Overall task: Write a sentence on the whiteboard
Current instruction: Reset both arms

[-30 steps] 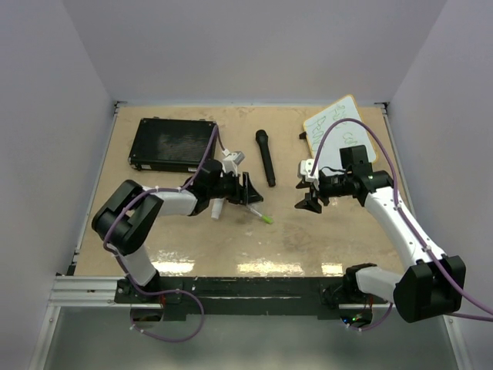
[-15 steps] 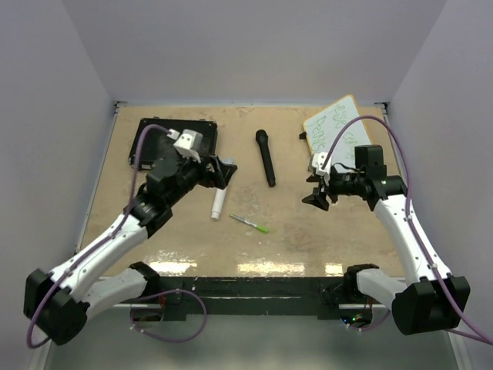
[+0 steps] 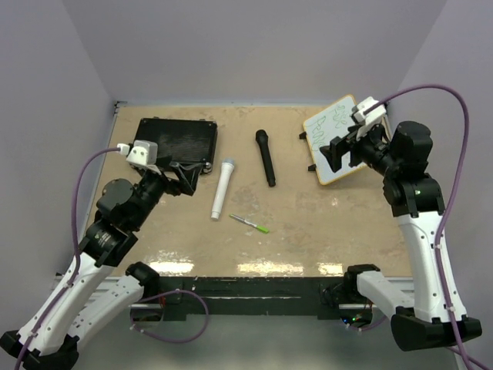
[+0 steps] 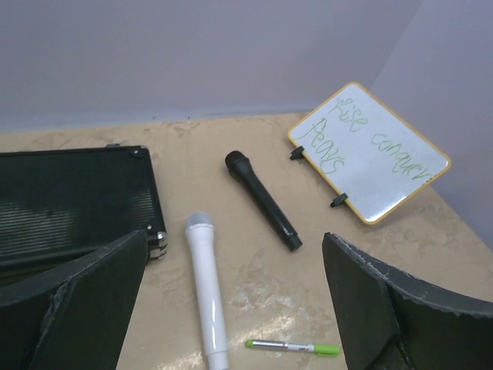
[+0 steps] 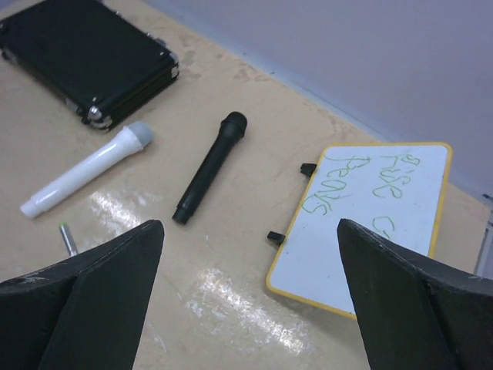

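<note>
The whiteboard (image 3: pixel 323 127) lies tilted at the table's far right, its right side hidden behind my right gripper (image 3: pixel 345 146). The sentence (image 4: pixel 362 139) runs in thin green words across it and also shows in the right wrist view (image 5: pixel 362 181). A green-capped marker (image 3: pixel 250 223) lies loose on the table's middle. My left gripper (image 3: pixel 185 176) hangs open above the table's left side, holding nothing. My right gripper (image 5: pixel 250 223) is raised, open and empty, with the whiteboard (image 5: pixel 370 231) below it. From the left gripper (image 4: pixel 235 239), the marker (image 4: pixel 293 348) lies below and ahead.
A black case (image 3: pixel 173 142) sits at the back left. A white microphone (image 3: pixel 223 189) lies beside it, and a black microphone (image 3: pixel 266 157) lies at the back centre. Side walls and a back wall close in the table.
Both arms have drawn back and risen from the table's middle. Both grippers have opened wider. The right one has swung up over the whiteboard; the marker lies free on the table.
</note>
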You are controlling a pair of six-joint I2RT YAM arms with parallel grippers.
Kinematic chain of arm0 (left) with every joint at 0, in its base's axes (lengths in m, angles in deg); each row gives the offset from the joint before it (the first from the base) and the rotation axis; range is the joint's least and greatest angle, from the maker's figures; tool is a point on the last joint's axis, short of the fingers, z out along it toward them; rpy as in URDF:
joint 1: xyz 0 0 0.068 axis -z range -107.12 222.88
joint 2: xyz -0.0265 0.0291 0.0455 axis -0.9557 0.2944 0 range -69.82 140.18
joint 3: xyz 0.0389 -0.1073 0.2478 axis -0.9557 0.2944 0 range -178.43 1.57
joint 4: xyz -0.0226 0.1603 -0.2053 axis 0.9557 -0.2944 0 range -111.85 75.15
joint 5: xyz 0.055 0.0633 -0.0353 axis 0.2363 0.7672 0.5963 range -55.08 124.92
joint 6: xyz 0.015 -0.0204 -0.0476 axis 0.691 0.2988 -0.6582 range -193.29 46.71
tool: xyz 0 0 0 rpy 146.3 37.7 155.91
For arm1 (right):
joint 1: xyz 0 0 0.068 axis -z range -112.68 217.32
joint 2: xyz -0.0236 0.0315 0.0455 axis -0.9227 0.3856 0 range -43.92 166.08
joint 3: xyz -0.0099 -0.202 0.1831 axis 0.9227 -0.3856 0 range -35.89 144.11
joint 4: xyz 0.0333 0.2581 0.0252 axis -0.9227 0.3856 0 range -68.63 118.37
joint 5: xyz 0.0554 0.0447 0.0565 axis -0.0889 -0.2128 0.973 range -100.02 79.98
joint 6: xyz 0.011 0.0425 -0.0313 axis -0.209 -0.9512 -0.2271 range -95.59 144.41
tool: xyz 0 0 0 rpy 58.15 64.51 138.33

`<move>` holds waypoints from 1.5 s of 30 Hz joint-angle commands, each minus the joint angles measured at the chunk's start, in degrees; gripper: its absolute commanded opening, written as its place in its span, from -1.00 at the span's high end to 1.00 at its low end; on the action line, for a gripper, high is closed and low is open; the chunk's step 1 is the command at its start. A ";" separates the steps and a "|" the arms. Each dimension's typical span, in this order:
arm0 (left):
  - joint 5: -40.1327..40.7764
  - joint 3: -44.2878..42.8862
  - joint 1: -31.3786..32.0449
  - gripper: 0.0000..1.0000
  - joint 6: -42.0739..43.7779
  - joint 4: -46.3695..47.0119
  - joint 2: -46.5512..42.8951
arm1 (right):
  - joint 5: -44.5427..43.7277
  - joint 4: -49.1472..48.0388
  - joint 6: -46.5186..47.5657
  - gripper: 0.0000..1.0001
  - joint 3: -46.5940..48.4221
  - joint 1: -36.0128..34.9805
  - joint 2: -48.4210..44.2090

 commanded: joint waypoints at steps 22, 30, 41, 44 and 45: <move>2.36 -3.40 -0.33 -1.00 1.57 -9.03 0.62 | -15.31 -9.09 -22.25 -0.97 1.04 0.14 -2.64; 2.71 -3.23 -0.33 -1.00 1.57 -8.86 0.71 | -15.49 -9.53 -22.08 -0.97 -0.20 0.14 -2.99; 2.71 -3.23 -0.33 -1.00 1.39 -8.94 0.79 | -15.23 -9.71 -22.16 -0.97 -0.37 0.14 -3.08; 2.71 -3.32 -0.25 -1.00 1.39 -9.12 0.79 | -15.14 -9.62 -22.16 -0.97 -0.02 0.14 -3.25; 2.71 -3.32 -0.33 -1.00 1.39 -9.12 0.79 | -15.23 -9.53 -22.25 -0.97 -0.02 0.05 -3.25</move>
